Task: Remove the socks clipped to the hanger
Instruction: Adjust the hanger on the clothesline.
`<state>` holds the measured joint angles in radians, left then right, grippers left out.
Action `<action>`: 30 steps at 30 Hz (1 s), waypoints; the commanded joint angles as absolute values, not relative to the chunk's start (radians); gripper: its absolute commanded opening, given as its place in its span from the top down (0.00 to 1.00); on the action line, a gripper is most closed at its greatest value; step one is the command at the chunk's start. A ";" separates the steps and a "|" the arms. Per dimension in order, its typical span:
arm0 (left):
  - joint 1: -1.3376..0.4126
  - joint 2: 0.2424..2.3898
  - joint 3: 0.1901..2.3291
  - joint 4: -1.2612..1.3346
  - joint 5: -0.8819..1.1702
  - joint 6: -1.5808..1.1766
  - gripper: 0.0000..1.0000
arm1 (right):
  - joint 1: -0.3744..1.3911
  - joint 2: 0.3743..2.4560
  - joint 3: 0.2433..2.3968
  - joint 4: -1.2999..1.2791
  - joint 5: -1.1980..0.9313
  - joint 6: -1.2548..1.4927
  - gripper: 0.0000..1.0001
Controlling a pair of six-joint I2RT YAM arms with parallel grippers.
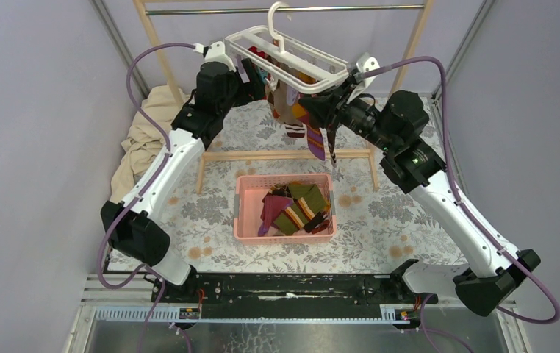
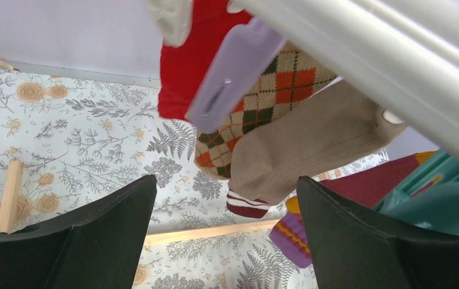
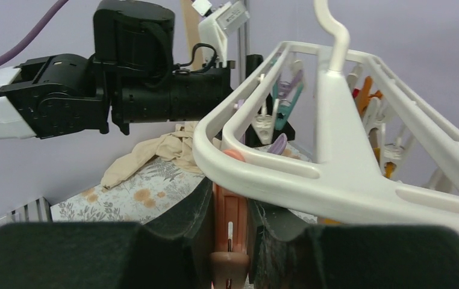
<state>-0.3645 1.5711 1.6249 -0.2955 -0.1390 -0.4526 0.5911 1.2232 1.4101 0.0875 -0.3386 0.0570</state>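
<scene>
We show the hanger [image 1: 288, 55] hung on the far rail, with the socks [image 1: 300, 118] dangling below it between the two wrists. The left gripper [image 2: 226, 186] gapes wide just left of a beige sock [image 2: 311, 138]. The right gripper [image 3: 230, 205] is clamped on an orange clip [image 3: 229, 223] beneath the frame.

Just above my left pincer [image 2: 227, 192] the hanger [image 2: 384, 48] bar and a lilac clip [image 2: 230, 72] are out of focus, the red sock [image 2: 182, 66] is cut by the top edge, and a teal clip [image 2: 450, 205] to that pincer's right blurs past the frame. In my right pincer [image 3: 230, 208] the orange clip [image 3: 230, 238] runs off the bottom edge, so I can't see what it bites. Overhead, both pincers' tips show beside the hanging socks [image 1: 295, 110].
</scene>
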 commanded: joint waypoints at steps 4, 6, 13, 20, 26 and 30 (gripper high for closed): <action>-0.356 1.604 1.693 -0.294 -0.118 -0.414 0.06 | 0.677 1.270 1.481 0.070 -0.328 0.006 0.79; -0.355 1.617 1.711 -0.301 -0.117 -0.411 0.06 | 0.698 1.285 1.495 0.063 -0.325 0.006 0.79; -0.354 1.649 1.753 -0.314 -0.112 -0.401 0.06 | 0.773 1.341 1.550 0.030 -0.292 -0.051 0.78; -0.354 1.659 1.768 -0.326 -0.112 -0.394 0.06 | 0.839 1.411 1.607 0.008 -0.270 -0.074 0.77; -0.354 1.661 1.779 -0.327 -0.107 -0.389 0.06 | 0.867 1.442 1.612 0.008 -0.276 -0.074 0.72; -0.354 1.673 1.795 -0.331 -0.104 -0.384 0.06 | 0.882 1.450 1.598 -0.030 -0.304 -0.077 0.61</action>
